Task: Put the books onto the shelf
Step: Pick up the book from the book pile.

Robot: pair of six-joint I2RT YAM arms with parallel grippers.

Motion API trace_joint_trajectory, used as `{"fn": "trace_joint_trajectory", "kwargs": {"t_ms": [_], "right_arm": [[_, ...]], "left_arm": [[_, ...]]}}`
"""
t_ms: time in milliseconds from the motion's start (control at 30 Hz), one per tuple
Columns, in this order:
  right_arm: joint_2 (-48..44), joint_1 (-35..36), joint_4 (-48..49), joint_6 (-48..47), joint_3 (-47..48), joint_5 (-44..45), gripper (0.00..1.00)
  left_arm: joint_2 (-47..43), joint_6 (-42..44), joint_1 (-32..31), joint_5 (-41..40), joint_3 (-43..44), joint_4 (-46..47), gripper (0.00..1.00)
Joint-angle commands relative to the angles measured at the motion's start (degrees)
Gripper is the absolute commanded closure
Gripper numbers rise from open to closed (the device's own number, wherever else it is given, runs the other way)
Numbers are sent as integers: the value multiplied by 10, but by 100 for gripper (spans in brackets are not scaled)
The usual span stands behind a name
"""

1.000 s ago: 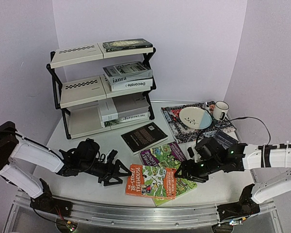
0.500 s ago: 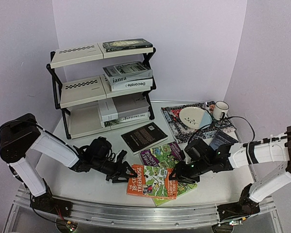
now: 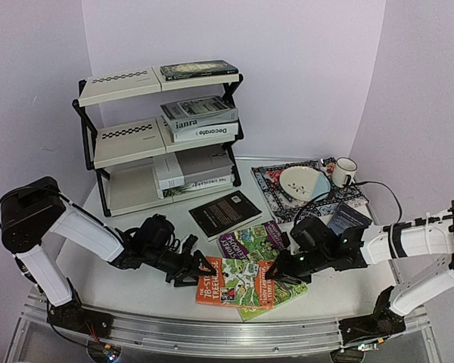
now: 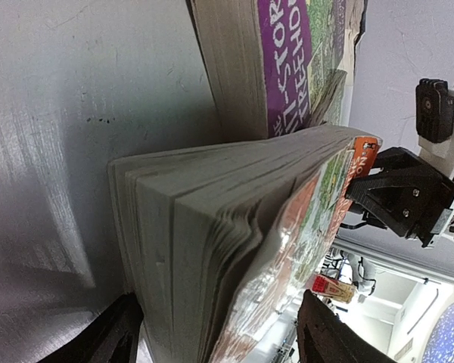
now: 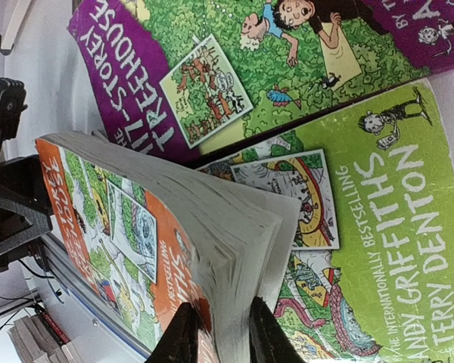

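While several books (image 3: 199, 121) lie stacked on the shelf (image 3: 121, 83), the orange book (image 3: 231, 281) sits on the bench (image 3: 132, 293) — right jaws clenched on its pages, left jaws straddling it, grip unclear — both closer in than before.

Left end effector (image 3: 200, 270) has advanced right across the surface (image 3: 136, 296) to the orange book (image 3: 231, 284). Its jaws now straddle the book's left edge. Right end effector (image 3: 270, 274) has moved left, and its jaws have narrowed onto the book's right edge.
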Motion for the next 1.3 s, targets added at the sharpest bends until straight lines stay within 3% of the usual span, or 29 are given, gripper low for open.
{"fn": "trace_joint_trajectory", "kwargs": {"t_ms": [0, 133, 233, 300, 467, 633, 933, 1267], "right_arm": [[-15, 9, -6, 4, -23, 16, 79], [2, 15, -1, -6, -13, 15, 79], [4, 18, -3, -15, -3, 18, 78], [-8, 20, -23, -24, 6, 29, 73], [-60, 20, -125, -90, 41, 80, 48], [-80, 30, -229, -197, 106, 108, 32], [-104, 92, -260, -402, 204, 173, 28], [-120, 94, -230, -559, 264, 184, 23]], "left_arm": [[15, -2, -16, -18, -3, 13, 32], [30, -5, -34, -21, 20, 17, 56], [20, -14, -42, -32, 28, 18, 91], [-1, -28, -42, -47, 20, 18, 100], [-69, -64, -41, -82, -11, 19, 100], [-123, -99, -32, -92, -23, 19, 100], [-235, -153, -3, -109, -31, 18, 100], [-309, -173, 55, -104, -22, 13, 100]]}}
